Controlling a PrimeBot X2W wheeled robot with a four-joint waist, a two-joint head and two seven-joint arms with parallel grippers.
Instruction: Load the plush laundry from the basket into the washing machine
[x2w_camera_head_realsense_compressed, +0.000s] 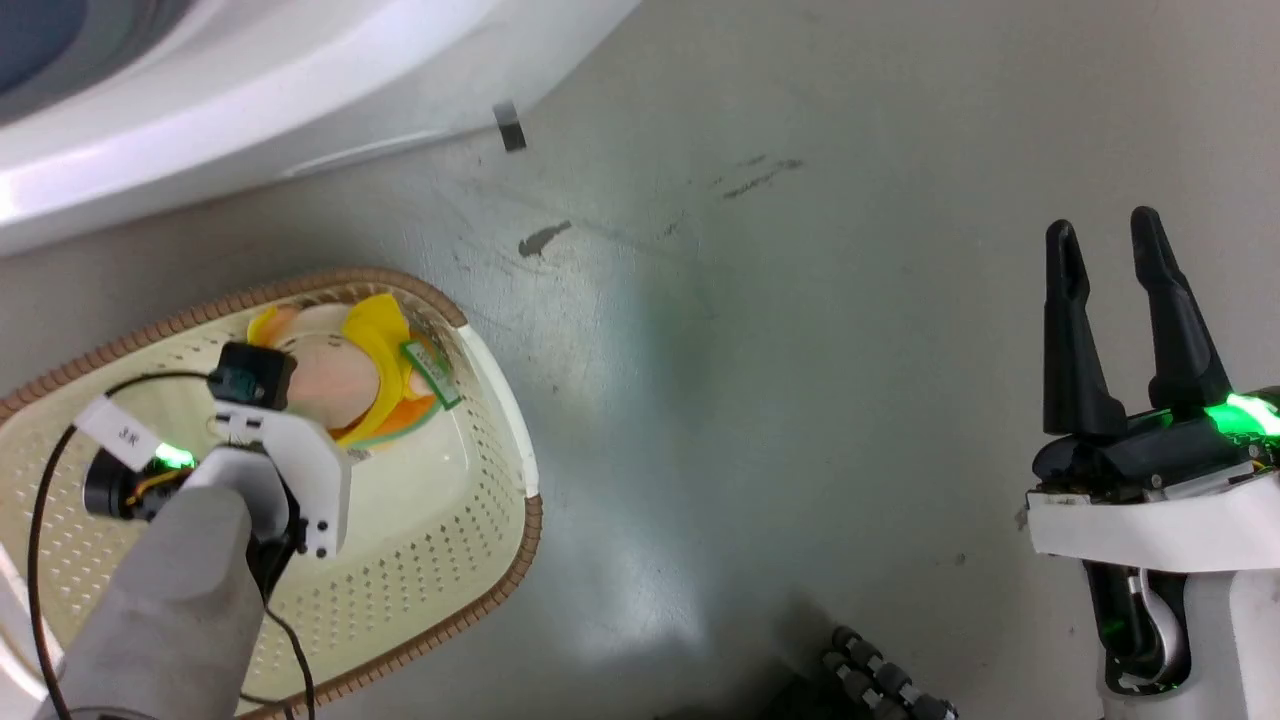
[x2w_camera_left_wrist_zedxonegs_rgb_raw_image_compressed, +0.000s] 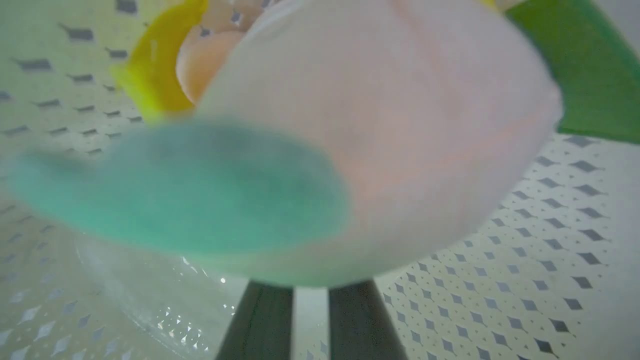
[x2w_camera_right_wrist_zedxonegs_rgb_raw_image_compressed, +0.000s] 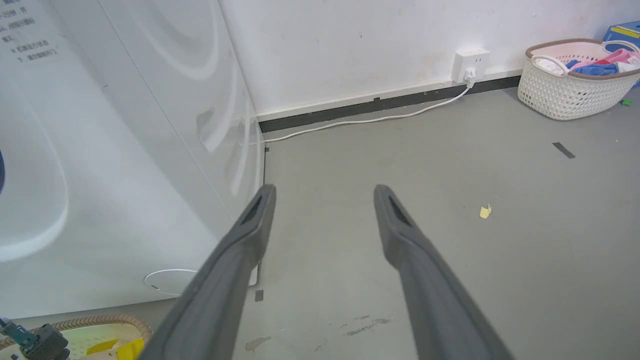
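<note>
Left wrist view: my left gripper (x2w_camera_left_wrist_zedxonegs_rgb_raw_image_compressed: 310, 295) looks pinched shut on toy (x2w_camera_left_wrist_zedxonegs_rgb_raw_image_compressed: 400, 125) inside basket (x2w_camera_left_wrist_zedxonegs_rgb_raw_image_compressed: 550, 225), tips hidden; my right gripper (x2w_camera_head_realsense_compressed: 1102, 222) spread wide above floor (x2w_camera_head_realsense_compressed: 800, 350).

The plush laundry (x2w_camera_head_realsense_compressed: 345, 375) has a pale-pink head, a yellow hood and an orange and green base. In the left wrist view it also shows a blurred mint-green tuft. The basket (x2w_camera_head_realsense_compressed: 480, 480) is cream-white with rows of small diamond holes and a brown woven-look rim. The washing machine (x2w_camera_head_realsense_compressed: 200, 90), at the upper left of the head view, is glossy white. The floor (x2w_camera_head_realsense_compressed: 750, 400) is plain grey with dark scuffs. The right gripper (x2w_camera_head_realsense_compressed: 1103, 222) is black, with a green light at its base; the left gripper (x2w_camera_left_wrist_zedxonegs_rgb_raw_image_compressed: 311, 295) shows dark grey. At the upper right of the right wrist view, a second basket (x2w_camera_right_wrist_zedxonegs_rgb_raw_image_compressed: 570, 95) is white with a brown rim and holds pink and blue cloth.
</note>
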